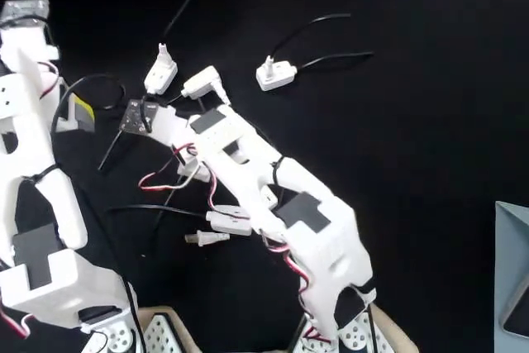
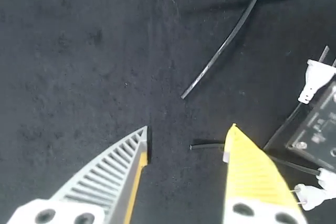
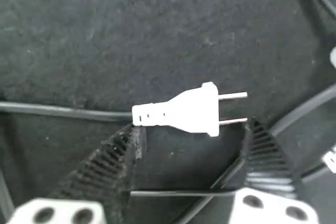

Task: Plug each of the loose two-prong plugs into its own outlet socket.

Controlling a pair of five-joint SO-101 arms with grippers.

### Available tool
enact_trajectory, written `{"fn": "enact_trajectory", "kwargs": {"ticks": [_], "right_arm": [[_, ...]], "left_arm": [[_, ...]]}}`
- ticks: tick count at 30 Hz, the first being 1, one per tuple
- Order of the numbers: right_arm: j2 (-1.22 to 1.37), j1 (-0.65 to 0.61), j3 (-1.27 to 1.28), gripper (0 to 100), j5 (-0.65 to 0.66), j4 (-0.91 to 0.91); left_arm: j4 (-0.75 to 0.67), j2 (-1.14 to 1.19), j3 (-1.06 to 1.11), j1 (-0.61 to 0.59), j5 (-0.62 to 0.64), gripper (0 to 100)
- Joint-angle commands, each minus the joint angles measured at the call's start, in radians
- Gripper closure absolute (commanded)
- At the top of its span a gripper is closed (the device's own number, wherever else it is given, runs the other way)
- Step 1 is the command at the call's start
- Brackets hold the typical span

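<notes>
Your right gripper (image 3: 194,129) stands wide open and empty. The white plug (image 3: 181,111) lies flat between its jaws, prongs (image 3: 233,96) facing one jaw. Rotate the wrist first, then close across the plug body, clear of the prongs.

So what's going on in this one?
The right gripper is open just above a white plug that lies flat on the black cloth. It is not gripping the plug. The left gripper is open over bare cloth and holds nothing. Another plug and a loose cord lie on the table.
</notes>
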Motion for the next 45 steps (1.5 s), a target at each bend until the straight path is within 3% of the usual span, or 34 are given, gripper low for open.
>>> {"fn": "enact_trajectory", "kwargs": {"ticks": [1,9,14,25,35,41,45], "right_arm": [[0.044,-0.006,-0.108,81.2,0.002,-0.008],[0.068,-0.011,-0.234,98.2,-0.009,0.152],[0.068,-0.005,-0.355,98.6,-0.170,0.322],[0.005,0.051,-0.437,98.7,-0.310,0.574],[-0.421,0.061,-0.064,98.7,-0.310,0.537],[-0.654,0.035,0.329,98.5,-0.304,0.265],[-0.661,0.012,0.387,95.6,-0.290,0.141]], "left_arm": [[-0.063,-0.049,0.042,-0.036,-0.006,77],[-0.091,-0.049,0.082,-0.108,-0.009,77],[-0.095,-0.049,0.131,-0.114,-0.012,77],[-0.160,-0.049,0.226,-0.163,-0.012,77],[-0.276,-0.049,0.344,-0.193,-0.012,77],[-0.278,-0.049,0.348,-0.189,-0.012,77],[-0.273,-0.049,0.348,-0.183,-0.008,77]]}}
